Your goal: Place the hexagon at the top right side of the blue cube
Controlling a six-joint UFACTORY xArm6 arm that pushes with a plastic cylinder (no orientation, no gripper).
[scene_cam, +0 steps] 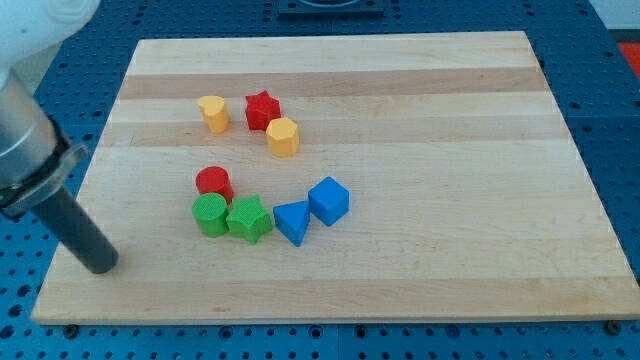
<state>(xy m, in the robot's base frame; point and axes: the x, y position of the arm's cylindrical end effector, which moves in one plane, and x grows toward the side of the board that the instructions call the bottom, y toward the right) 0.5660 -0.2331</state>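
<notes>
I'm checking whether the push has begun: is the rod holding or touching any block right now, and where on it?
Nothing is held. My tip sits near the board's left edge, apart from the green cylinder and every other block.

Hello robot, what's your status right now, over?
My tip at the board's left edge, clear of all blocks. Yellow hexagon sits above-left of blue cube, untouched. Nothing between them.

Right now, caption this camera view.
My tip rests at the board's left edge, far from the yellow hexagon and blue cube.
</notes>
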